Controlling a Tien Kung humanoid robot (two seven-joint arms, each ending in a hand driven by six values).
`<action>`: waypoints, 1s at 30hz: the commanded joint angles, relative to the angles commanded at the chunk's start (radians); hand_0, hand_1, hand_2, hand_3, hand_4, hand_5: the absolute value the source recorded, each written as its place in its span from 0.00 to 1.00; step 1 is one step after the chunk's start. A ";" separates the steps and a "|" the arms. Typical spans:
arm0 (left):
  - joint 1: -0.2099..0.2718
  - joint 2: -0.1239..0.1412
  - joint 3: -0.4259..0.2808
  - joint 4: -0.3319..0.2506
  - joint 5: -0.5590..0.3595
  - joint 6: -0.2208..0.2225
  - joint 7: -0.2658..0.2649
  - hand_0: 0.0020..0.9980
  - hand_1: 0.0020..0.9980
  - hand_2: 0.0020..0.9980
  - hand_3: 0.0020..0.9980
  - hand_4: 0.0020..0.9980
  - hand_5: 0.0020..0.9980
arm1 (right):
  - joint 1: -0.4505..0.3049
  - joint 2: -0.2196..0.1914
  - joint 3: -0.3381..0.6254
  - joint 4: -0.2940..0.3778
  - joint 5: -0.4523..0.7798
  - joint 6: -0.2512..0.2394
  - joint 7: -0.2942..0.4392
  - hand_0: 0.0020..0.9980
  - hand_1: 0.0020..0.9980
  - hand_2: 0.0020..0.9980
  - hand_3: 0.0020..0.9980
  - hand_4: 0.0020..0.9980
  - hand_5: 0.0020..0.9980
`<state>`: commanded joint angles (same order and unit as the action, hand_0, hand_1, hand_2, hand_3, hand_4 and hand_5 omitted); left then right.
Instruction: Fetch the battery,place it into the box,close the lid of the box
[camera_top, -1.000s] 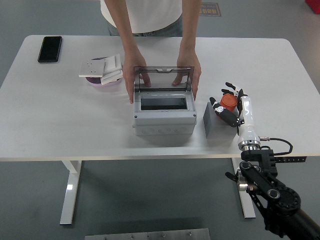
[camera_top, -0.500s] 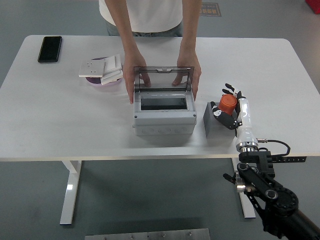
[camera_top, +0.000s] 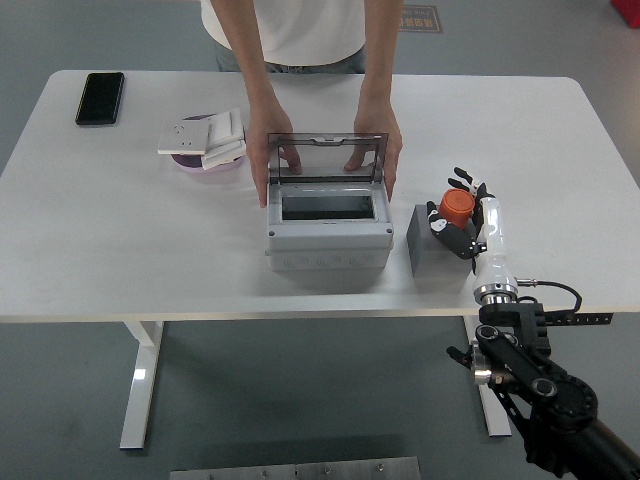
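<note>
Nearest to us, our right arm is reaching up from the lower right corner over the near edge of the white counter (camera_top: 120, 270). Our right robot hand (camera_top: 462, 215) is grasping the battery (camera_top: 457, 207), an orange-red cylinder, with its dark fingers (camera_top: 447, 226) curling around it. The battery is sitting in that grip over a small grey block (camera_top: 418, 240) standing on the counter. We cannot tell whether the battery is lifted clear of the surface. Our left arm is not showing.

To the left of the block, the grey box (camera_top: 328, 232) is sitting near the counter's middle, its clear lid (camera_top: 326, 158) standing upright and its opening facing up. A person at the far side is holding the box with both hands (camera_top: 384, 150), one on each side of the lid.

We are judging the risks from here. The grey block is standing under the battery, so a low sideways carry could knock it over or jar the battery loose. The person's hands are close to the opening, so a wide approach could bump them. The round battery could also roll in a loose grip.

Farther back on the left, a stack of white switch plates (camera_top: 205, 136) is resting on a purple dish (camera_top: 190, 163), and a black phone (camera_top: 100, 97) is lying near the far left corner, both well apart from our path.
</note>
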<state>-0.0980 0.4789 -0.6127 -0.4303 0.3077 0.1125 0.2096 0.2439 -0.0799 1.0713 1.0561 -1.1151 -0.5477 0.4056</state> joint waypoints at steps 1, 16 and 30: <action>0.000 0.000 -0.001 0.000 0.001 0.000 0.000 0.64 0.74 0.58 0.52 0.38 0.00 | 0.000 0.000 0.000 -0.001 0.005 0.000 0.002 0.65 0.66 0.59 0.66 0.62 0.00; 0.000 -0.003 -0.002 0.000 0.003 0.000 0.002 0.64 0.74 0.58 0.52 0.37 0.00 | 0.005 0.003 -0.007 -0.003 0.039 -0.006 0.011 0.62 0.49 0.48 0.51 0.55 0.00; -0.001 -0.004 -0.006 0.000 0.013 -0.002 0.006 0.64 0.74 0.58 0.52 0.37 0.00 | 0.031 0.002 -0.011 -0.010 0.040 -0.009 0.006 0.56 0.44 0.43 0.44 0.51 0.00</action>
<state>-0.0992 0.4752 -0.6188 -0.4305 0.3203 0.1102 0.2156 0.2751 -0.0775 1.0600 1.0463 -1.0756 -0.5564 0.4112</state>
